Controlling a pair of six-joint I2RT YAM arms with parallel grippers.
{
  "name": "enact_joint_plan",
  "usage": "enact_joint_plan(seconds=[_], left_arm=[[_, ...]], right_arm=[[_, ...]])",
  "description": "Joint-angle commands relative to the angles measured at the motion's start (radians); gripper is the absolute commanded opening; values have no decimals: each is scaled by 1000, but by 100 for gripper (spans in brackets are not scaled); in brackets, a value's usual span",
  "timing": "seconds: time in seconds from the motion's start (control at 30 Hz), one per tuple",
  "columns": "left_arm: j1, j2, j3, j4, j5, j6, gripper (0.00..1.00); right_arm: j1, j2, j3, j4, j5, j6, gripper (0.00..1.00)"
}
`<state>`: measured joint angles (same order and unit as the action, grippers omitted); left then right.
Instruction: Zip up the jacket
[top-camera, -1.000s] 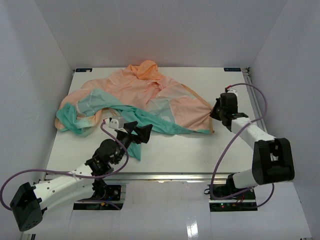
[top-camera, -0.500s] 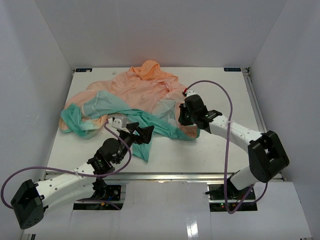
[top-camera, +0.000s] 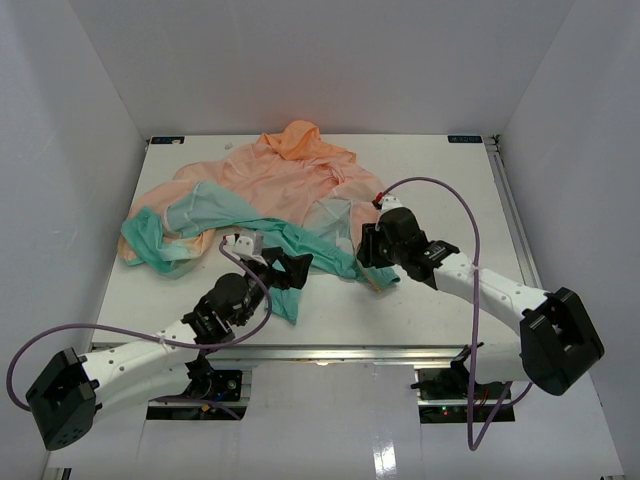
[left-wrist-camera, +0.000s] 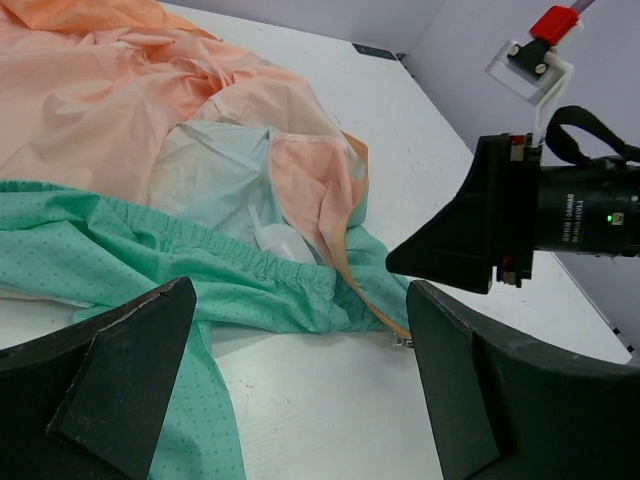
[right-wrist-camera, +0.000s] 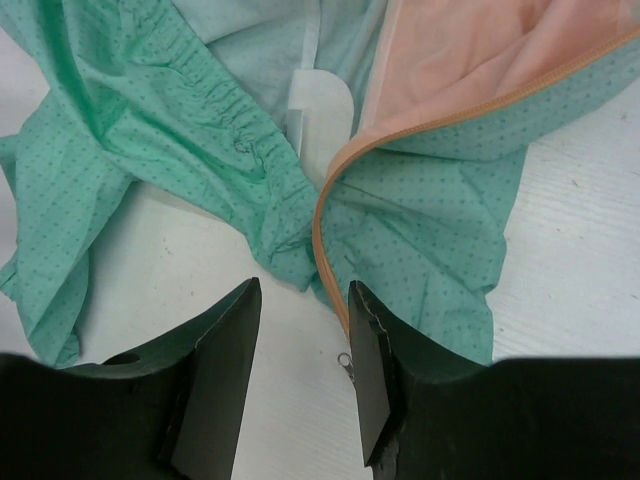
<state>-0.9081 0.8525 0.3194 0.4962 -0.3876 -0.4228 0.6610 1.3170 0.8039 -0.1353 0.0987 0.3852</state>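
Observation:
The jacket (top-camera: 290, 180) lies crumpled on the white table, peach at the back and teal along its near hem. My right gripper (top-camera: 373, 268) hovers over the hem's right end, open, with nothing between its fingers. In the right wrist view the orange zipper edge (right-wrist-camera: 330, 200) runs down beside the right finger (right-wrist-camera: 375, 370), and a small metal pull (right-wrist-camera: 345, 365) rests on the table. My left gripper (top-camera: 290, 268) stands wide open high above the table near the teal hem (left-wrist-camera: 150, 260), holding nothing. The left wrist view shows the zipper's end (left-wrist-camera: 400, 340) and the right gripper (left-wrist-camera: 470, 240) beyond it.
The table (top-camera: 450, 190) is boxed in by white walls on three sides. A teal sleeve (top-camera: 150, 245) bunches at the left. A purple cable (top-camera: 440, 185) loops above the right arm. Bare table lies right of the jacket and along the near edge.
My right gripper dragged the jacket's right front edge leftward to the middle, then opened and let it go. The left gripper shifted slightly right, still open.

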Motion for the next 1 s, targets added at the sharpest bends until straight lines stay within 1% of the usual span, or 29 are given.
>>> enact_joint_plan(seconds=[0.0,0.1,0.2,0.27,0.37,0.47,0.53,0.63,0.7,0.8,0.9,0.97], left_arm=[[-5,81,71,5,111,36,97],[-5,182,139,-34,208,34,95],[-3,283,207,-62,301,-6,90],[-3,343,252,-67,354,-35,87],[-2,428,326,-124,361,-56,84],[9,521,383,-149,349,-80,78],[18,568,386,-117,375,-96,74],[35,600,364,-54,392,-134,72],[48,634,362,-21,449,-152,70],[54,692,383,-4,481,-155,68],[54,754,399,34,509,-148,59],[54,782,405,51,519,-145,55]], right_arm=[[0,-79,-53,22,78,6,45],[0,-108,-97,34,97,11,44],[0,-139,-187,73,96,24,41],[0,-157,-218,94,94,28,40],[0,-171,-260,151,78,41,37],[8,-164,-291,177,75,43,36],[12,-160,-318,207,70,44,36],[27,-157,-352,273,26,48,36],[42,-150,-369,292,18,51,36],[50,-142,-383,306,21,58,36],[52,-168,-408,325,20,64,36],[52,-187,-423,340,16,70,37]])
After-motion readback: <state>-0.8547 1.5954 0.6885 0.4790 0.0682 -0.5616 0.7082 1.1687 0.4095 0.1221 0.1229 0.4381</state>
